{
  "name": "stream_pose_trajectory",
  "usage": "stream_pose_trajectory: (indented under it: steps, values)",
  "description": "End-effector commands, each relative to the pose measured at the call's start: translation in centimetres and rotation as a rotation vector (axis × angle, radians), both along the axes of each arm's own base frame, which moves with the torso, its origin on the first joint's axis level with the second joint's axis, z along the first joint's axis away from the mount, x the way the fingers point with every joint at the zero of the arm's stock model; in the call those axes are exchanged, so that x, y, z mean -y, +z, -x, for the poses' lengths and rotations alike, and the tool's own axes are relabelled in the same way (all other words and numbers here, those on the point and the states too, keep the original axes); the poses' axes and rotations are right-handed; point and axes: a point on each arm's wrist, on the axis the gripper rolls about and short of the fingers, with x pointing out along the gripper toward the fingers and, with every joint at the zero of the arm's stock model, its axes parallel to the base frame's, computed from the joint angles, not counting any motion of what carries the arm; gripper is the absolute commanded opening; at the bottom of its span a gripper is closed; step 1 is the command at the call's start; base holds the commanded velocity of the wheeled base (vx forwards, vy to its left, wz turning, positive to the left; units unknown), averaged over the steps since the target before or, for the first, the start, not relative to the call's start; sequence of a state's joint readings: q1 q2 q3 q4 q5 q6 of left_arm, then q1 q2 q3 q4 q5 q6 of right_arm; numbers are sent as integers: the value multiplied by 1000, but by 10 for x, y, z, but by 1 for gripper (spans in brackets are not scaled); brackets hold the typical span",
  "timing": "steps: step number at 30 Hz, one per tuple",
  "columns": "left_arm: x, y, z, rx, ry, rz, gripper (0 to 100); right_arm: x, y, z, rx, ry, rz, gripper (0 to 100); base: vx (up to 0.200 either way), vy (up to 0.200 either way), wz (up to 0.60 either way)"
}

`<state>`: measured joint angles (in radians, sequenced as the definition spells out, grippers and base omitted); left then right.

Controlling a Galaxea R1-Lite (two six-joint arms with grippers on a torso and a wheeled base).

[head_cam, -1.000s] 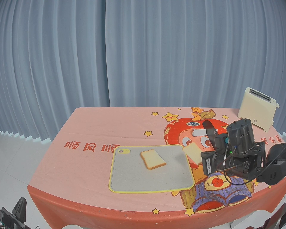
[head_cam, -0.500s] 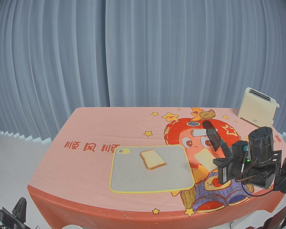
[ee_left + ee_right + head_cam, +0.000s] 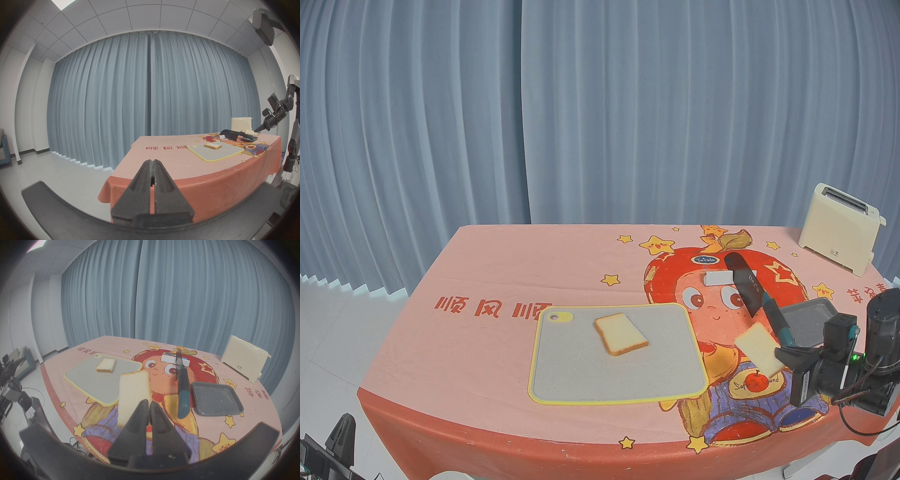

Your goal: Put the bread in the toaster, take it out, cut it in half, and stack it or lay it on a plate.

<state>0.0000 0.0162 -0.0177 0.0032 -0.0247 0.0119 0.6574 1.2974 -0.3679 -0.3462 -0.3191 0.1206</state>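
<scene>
— Where is the bread, and how is it held?
— One bread piece (image 3: 134, 394) is clamped by its lower edge in the right gripper (image 3: 148, 405). It is held upright in the air over the near right part of the table (image 3: 506, 269), close beside the grey tray (image 3: 215, 394). It is judged to be kept high so that the knife (image 3: 182, 387) next to the tray is cleared before the piece is laid down.
— And the other arm?
— The left gripper (image 3: 153, 164) is seen pressed together on nothing, low off the table's left front, presumably parked out of the way.
— Farther back?
— A second bread piece (image 3: 620, 334) is seen lying flat on the cutting board (image 3: 612, 375), well apart from the held one. The knife's blade is propped on a small white block (image 3: 717, 277), probably so the handle can be grasped. The toaster (image 3: 841, 229) is set at the far right corner.
— What cannot be made out?
— The held piece's bottom edge is hidden by the fingers (image 3: 137, 418). The tray's near corner is covered by the right arm in the head view, and nothing can be told of the toaster's slots
</scene>
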Motion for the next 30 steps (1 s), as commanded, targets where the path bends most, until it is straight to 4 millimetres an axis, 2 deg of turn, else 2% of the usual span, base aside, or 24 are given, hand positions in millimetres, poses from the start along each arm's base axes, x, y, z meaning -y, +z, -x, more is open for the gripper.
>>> stream_pose_trajectory:
  steps: [1, 13, 30]
  values:
    - [0, -5, -1, -7, 0, 0, 0, 9, 1, 12, 22, 5, -12, 0, 0, 0, 0]
    - [0, -5, -1, -8, 0, 1, 0, 21, 18, 23, 116, -17, -74, 0, 0, 0, 0]
    - [0, -4, -1, -6, -1, -3, 0, 25, 16, 23, 112, -38, -70, 0, 0, 0, 0]
